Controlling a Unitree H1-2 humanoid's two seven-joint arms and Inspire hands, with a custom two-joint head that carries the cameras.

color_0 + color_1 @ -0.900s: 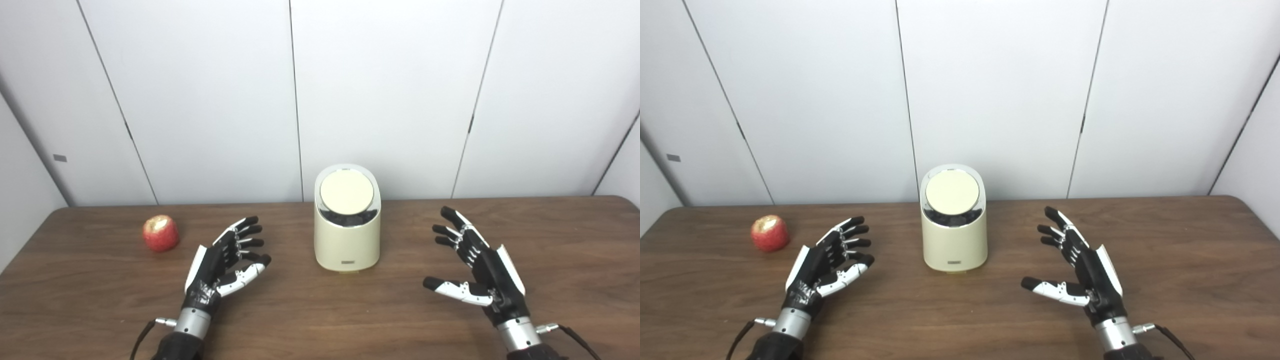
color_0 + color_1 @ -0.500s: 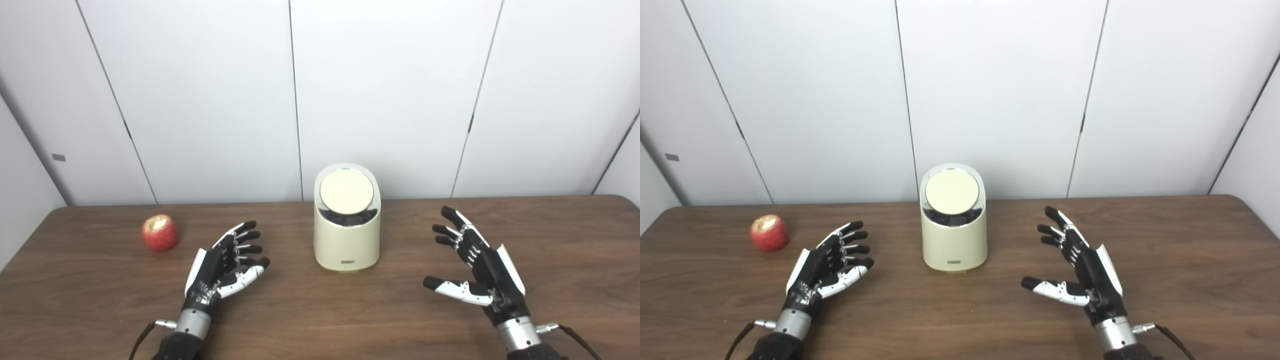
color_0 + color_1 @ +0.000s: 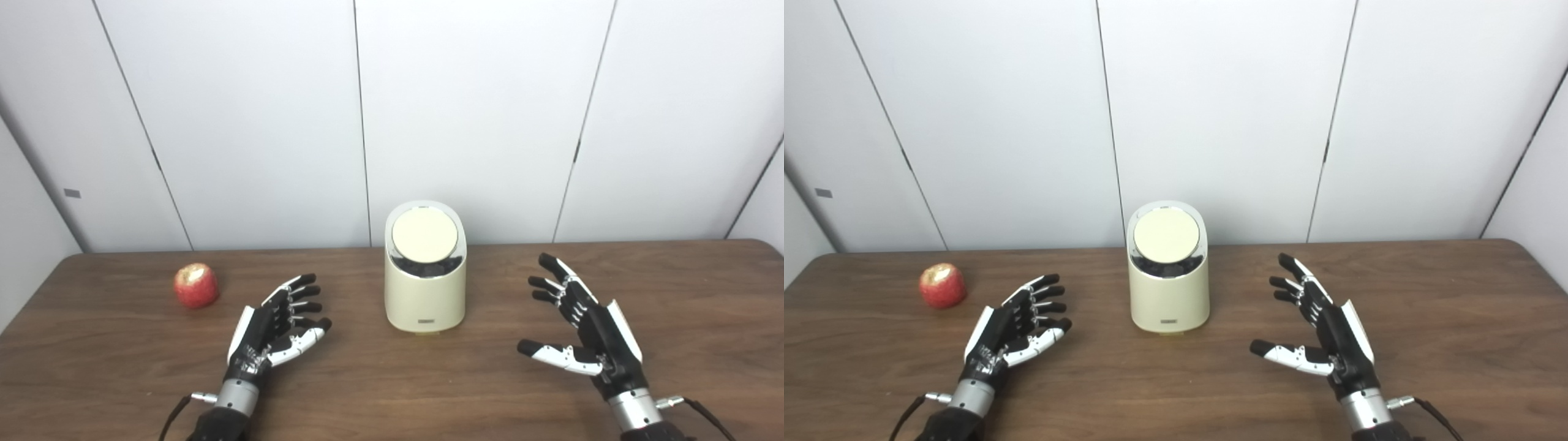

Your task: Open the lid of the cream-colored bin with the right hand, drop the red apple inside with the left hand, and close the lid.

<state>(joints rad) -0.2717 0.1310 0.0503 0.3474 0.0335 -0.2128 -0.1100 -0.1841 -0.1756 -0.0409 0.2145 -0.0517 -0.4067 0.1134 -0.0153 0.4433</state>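
Standing at the middle of the bench [image 3: 392, 392], toward its far edge, the cream-colored bin [image 3: 424, 294] has its round lid [image 3: 424, 235] down, so none of the task's steps looks done. A dark band shows just under the lid's near rim; what it is cannot be told. The red apple [image 3: 196, 285] lies well to the left of the bin, on bare wood, untouched.

The left hand [image 3: 272, 324] rests between apple and bin, nearer the camera than either, fingers spread and holding nothing. The right hand [image 3: 582, 324] sits on the bin's other side, also in front of it, thumb splayed out and fingers apart, empty too.

What is left, by my reading, is everything: lifting the lid, picking the apple, dropping it in, closing up.

Room is generous. The bench around the bin is bare on both sides and in front, so each hand has a free line in. Behind the bin the bench ends close by at the white wall [image 3: 478, 122], which leaves little space for reaching around the back.
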